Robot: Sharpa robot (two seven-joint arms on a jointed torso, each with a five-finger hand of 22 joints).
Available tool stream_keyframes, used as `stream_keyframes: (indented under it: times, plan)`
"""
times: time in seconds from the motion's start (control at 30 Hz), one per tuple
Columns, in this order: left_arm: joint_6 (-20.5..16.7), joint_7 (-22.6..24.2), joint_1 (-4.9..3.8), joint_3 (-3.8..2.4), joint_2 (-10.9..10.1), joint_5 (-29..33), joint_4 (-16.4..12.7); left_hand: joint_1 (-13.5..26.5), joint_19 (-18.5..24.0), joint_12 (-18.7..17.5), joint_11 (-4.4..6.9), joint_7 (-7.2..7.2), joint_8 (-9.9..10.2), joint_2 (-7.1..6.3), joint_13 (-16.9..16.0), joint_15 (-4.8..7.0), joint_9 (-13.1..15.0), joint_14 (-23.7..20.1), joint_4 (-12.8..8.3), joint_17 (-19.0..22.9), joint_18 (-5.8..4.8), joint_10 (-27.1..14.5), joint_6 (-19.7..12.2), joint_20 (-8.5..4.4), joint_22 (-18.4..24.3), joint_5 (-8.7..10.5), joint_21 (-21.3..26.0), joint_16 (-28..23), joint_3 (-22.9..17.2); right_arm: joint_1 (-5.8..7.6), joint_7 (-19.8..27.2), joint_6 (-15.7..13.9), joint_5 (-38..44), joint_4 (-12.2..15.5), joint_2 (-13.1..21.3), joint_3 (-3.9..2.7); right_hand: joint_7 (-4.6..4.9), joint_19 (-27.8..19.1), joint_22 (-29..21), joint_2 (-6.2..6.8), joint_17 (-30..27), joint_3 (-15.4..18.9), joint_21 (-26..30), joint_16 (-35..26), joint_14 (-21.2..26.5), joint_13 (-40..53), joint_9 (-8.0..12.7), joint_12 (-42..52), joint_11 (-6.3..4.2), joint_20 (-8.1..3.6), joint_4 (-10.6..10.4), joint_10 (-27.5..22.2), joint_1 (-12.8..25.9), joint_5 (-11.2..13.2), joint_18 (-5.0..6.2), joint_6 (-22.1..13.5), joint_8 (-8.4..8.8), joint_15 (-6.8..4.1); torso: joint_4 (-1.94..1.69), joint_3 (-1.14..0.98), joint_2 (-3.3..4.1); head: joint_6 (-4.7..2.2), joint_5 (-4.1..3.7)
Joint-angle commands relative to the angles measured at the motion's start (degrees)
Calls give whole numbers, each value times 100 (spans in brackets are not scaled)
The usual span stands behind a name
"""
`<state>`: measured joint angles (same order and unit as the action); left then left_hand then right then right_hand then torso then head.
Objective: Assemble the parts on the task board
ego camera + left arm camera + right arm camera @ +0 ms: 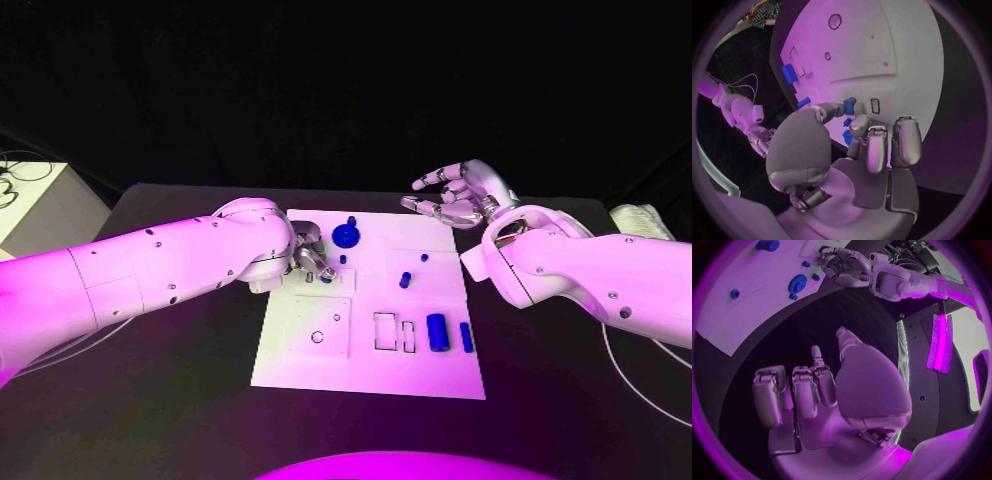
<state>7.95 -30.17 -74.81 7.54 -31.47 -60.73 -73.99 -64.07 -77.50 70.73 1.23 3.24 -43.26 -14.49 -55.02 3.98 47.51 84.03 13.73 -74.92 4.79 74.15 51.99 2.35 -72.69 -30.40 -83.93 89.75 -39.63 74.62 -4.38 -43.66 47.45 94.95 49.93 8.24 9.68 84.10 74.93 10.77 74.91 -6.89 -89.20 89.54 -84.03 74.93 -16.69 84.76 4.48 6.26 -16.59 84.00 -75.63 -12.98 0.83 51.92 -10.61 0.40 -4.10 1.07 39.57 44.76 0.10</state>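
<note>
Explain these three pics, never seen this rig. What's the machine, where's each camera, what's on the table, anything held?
It's a two-armed robot at a black table; each white arm ends in a silver many-fingered hand. The square picture is taken from a camera on its head, looking down. The two round pictures come from fisheye cameras at the wrists, each looking out over its own hand.

In the middle lies the task board, a white plate with outlined slots and small blue parts: a round knob-like part, a small peg, a thick cylinder and a thinner bar.

The left hand is down on the board's left side, fingers at a small blue piece; whether it actually grips it I can't tell. The right hand hovers off the board's far right corner, fingers apart, holding nothing.
</note>
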Motion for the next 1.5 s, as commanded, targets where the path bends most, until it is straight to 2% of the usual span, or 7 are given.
stream_keyframes:
  times: [0.03, 0.47, 0.8, 1.13, 1.23, 1.3, 1.5]
  plan:
    - [183, -7, 31, 19, 48, 79, 11, 49, -42, 44, 22, -61, 36, 52, -27, 31, 28, 597, -1208, -1508, -96, 60, 63, -3, -12, 16, -17, 25, -1156, -3, 25, 75, 64, 3, -2, -1, -39, 529, 1424, -86, 1351, 72, 30, -22, -553, 1065, -15, -20, 11, 9, 9, 111, 7, -10, -51, 1, -33, -2, -5, -4, -3, 12, -5]
    - [200, -4, 32, 20, 91, 106, 51, 298, -110, 102, 96, -158, 36, 214, -174, 88, 96, 597, -1065, -1508, -115, 222, 196, -54, -78, 97, -17, 25, -874, -3, 26, 77, 65, 2, -2, -1, -39, 529, 1424, -86, 1351, 72, 30, -22, -553, 1065, -15, -20, 11, 9, 9, 111, 7, -10, -51, 1, -33, -2, -2, -2, -6, 14, -28]
    - [197, -3, 32, 21, 90, 97, 71, 578, -132, 67, 142, -228, 205, 283, -231, 132, 130, 597, -483, -1508, -118, 219, 325, -103, -62, 234, 38, 25, 525, -3, 28, 78, 66, 4, 10, -1, -40, 522, 1414, -88, 1333, 82, 44, -30, -548, 1059, -16, -27, 10, 8, 7, 105, 9, -9, -47, 0, -36, -3, -4, 1, -12, 13, -42]
    - [196, -2, 33, 21, 74, 87, 77, 526, -142, 62, 142, -228, 278, 279, -259, 134, 134, 597, -211, -1508, -120, 212, 365, -109, -67, 347, 48, 25, 991, -3, 38, 71, 62, 4, 14, -1, -40, 519, 1409, -88, 1326, 85, 50, -33, -545, 1052, -16, -35, 10, 7, 6, 97, 12, -9, -45, 0, -37, -3, -5, 5, -7, 1, -49]
    - [189, 0, 34, 21, 67, 84, 73, 485, -144, 63, 143, -229, 302, 272, -275, 132, 142, 597, -74, -1508, -120, 214, 381, -108, -68, 502, 53, 25, 1153, -3, 41, 69, 60, 3, 14, -1, -40, 515, 1404, -89, 1313, 91, 57, -39, -542, 1048, -17, -40, 10, 7, 3, 93, 17, -9, -43, -1, -37, -4, -4, 7, -7, 7, -51]
    - [167, 1, 34, 21, 59, 77, 69, 429, -149, 59, 140, -224, 330, 279, -285, 129, 151, 597, 102, -1508, -121, 211, 395, -105, -76, 861, 55, 25, 1314, -3, 43, 67, 59, 2, 15, -1, -40, 515, 1404, -89, 1313, 91, 57, -39, -542, 1048, -17, -40, 10, 7, 3, 93, 17, -9, -43, -1, -37, -4, -7, 9, -10, -1, -54]
    - [112, 2, 37, 19, 20, 43, 63, 390, -152, 47, 132, -215, 355, 268, -280, 124, 161, 597, 269, -1508, -121, 201, 401, -102, -81, 1020, 58, 25, 1451, -3, 48, 62, 58, 0, 17, -1, -40, 509, 1396, -95, 1310, 100, 68, -41, -541, 1042, -17, -47, 10, 6, -2, 86, 30, -8, -40, -3, -39, -5, -6, 9, -13, -5, -53]
